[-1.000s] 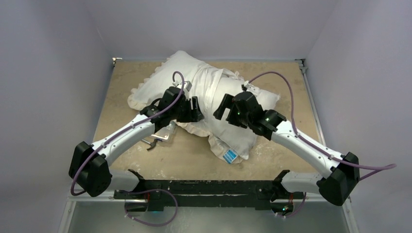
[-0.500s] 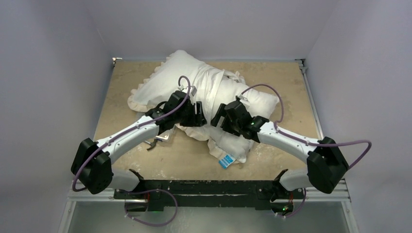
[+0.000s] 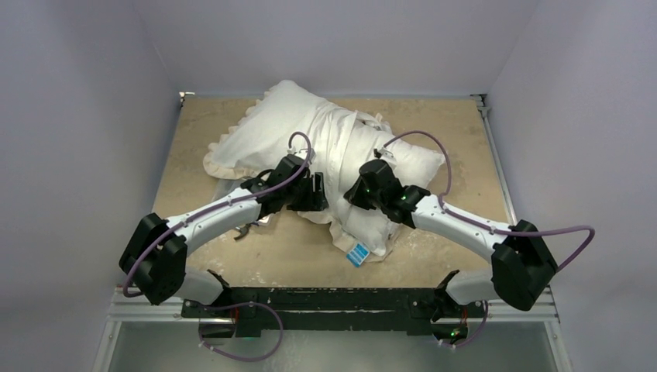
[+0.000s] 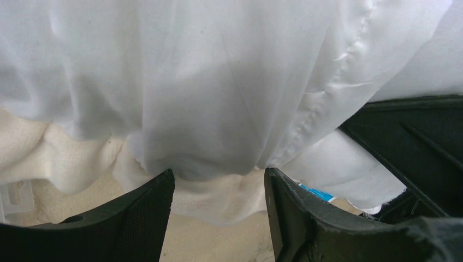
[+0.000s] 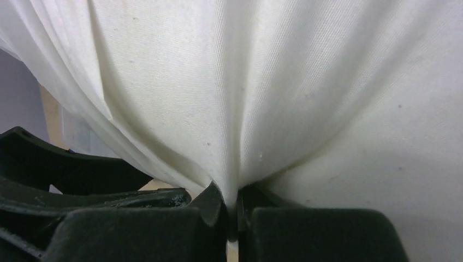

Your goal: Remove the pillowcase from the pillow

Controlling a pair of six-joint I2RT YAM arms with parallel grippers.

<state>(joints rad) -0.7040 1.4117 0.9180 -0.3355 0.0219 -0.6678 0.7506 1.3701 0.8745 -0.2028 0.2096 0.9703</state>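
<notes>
The pillowcase (image 3: 267, 128) lies bunched over the far end of the pillow (image 3: 372, 229). Its cream frill (image 3: 221, 163) trails to the left. The pillow's bare near end carries a blue tag (image 3: 357, 253). My right gripper (image 3: 355, 192) is shut, and a fold of white pillow fabric (image 5: 235, 136) is pinched between its pads (image 5: 232, 204) close to the case's mouth. My left gripper (image 3: 314, 190) is open. Its fingers (image 4: 144, 213) stand either side of the hanging white cloth (image 4: 218, 82) and the frill (image 4: 218, 196), gripping nothing. The blue tag (image 4: 314, 192) shows beyond.
A small metal piece (image 3: 252, 225) lies on the sandy table top (image 3: 442, 248) under the left forearm. Pale walls close in the table on the left, right and far sides. The two wrists sit close together over the middle of the bundle.
The right gripper came down and left onto the pillow and shut on a fold of its fabric. The left gripper came down and a little toward the near side and stayed open.
</notes>
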